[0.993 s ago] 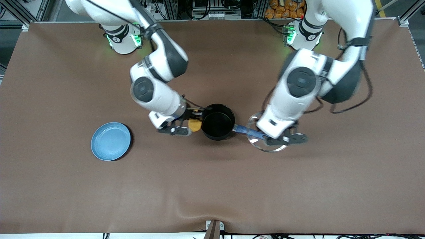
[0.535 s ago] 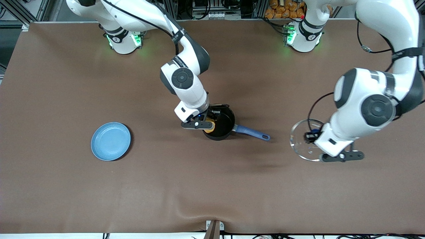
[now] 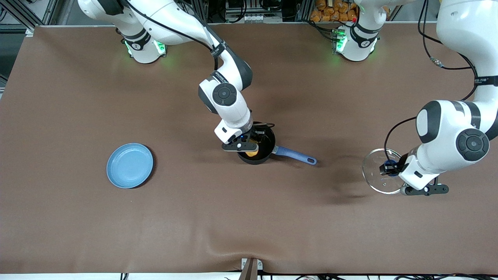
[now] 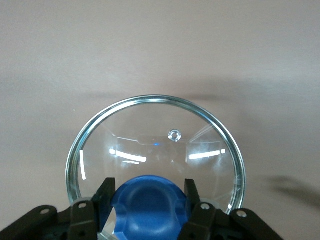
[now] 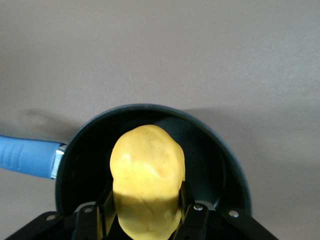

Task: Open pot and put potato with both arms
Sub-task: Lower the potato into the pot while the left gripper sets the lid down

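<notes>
The black pot with its blue handle stands uncovered mid-table; it also shows in the right wrist view. My right gripper is over the pot, shut on the yellow potato, which also shows in the front view and hangs inside the pot's rim. My left gripper is shut on the blue knob of the glass lid, and holds the lid well above the table toward the left arm's end, away from the pot.
A flat light-blue plate lies on the brown table toward the right arm's end. The pot's handle points toward the left arm's end.
My right gripper has carried the potato from beside the pot to over its opening and lowered it inside. My left gripper has carried the lid from over the handle toward the left arm's end.
</notes>
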Robot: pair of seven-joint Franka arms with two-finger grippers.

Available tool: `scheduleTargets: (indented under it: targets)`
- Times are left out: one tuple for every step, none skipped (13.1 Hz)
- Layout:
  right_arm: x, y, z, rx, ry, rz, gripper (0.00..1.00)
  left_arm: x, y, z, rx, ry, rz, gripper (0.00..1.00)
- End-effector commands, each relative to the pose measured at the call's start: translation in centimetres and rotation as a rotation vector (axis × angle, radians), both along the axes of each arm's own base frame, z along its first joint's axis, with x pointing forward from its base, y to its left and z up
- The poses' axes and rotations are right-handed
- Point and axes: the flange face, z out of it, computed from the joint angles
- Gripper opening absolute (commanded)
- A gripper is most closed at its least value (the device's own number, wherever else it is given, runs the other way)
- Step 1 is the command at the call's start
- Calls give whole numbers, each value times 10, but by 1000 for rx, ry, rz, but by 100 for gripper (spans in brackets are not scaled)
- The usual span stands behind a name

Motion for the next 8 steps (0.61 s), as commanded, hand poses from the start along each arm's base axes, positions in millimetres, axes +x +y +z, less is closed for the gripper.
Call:
scheduleTargets:
  targets:
    - [-5,11,-15,-15,-16,-2,9,-13,10,-26,-18,-21,-6,0]
    - [-6,12,-16,-17,-14,-1,10,-18,10,-38,-21,-32,-7,0]
    - [-6,11,-16,-17,-12,-5,20,-22,8,-48,-23,-49,-17,0]
    - [-6,11,-16,-16,-9,-19,43,-25,1,-60,-27,-43,-27,0]
    - [-6,12,-16,-15,-6,-33,69,-26,1,-69,-28,-32,-28,0]
    - [-6,11,-16,-15,-6,-35,77,-27,2,-78,-28,-20,-26,0]
    - [-6,11,-16,-16,-5,-33,81,-28,2,-83,-26,-12,-29,0]
    - [-4,10,-12,-13,-9,-33,85,-29,1,-86,-23,-7,-34,0]
